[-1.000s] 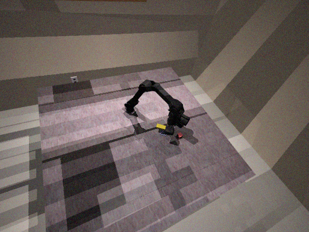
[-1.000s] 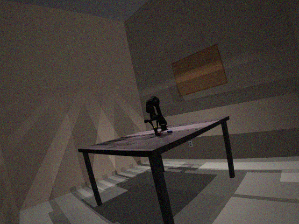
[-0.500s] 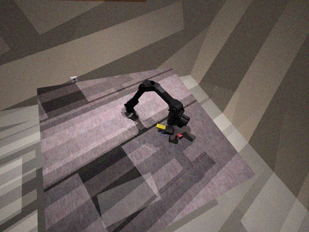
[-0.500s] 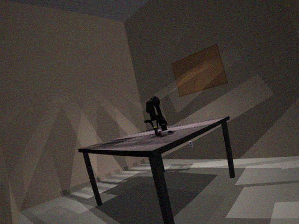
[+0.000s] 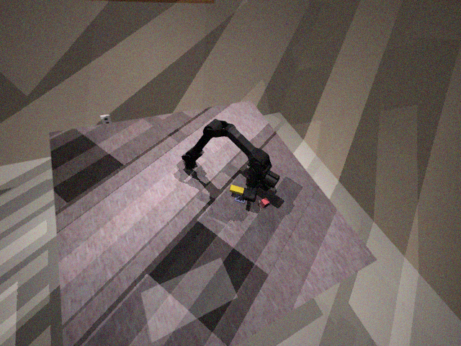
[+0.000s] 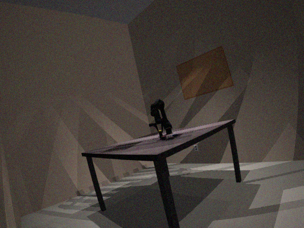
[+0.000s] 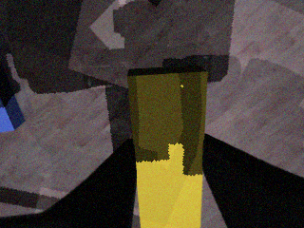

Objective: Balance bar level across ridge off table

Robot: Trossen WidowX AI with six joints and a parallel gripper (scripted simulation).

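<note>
My gripper [image 5: 248,194] [image 6: 160,132] [image 7: 166,143] is shut on the yellow bar. The yellow bar [image 5: 236,189] [image 6: 160,130] [image 7: 168,195] runs lengthwise between the two fingers in the wrist view, and one end sticks out past the fingertips. It appears to be held above the table [image 5: 112,238] [image 6: 169,148]. A blue piece [image 5: 239,200] [image 7: 7,119] lies beside and below the bar, at the left edge of the wrist view. A small red block [image 5: 264,202] is on the other side of the fingers. Which piece is the ridge cannot be told, nor whether the bar touches anything.
The arm [image 5: 242,141] [image 6: 156,109] arches over the table from its base. Strong patches of light and shadow cross the table top. A white wall socket [image 5: 106,119] [image 6: 195,147] and an orange panel [image 6: 204,73] are on the wall, away from the arm.
</note>
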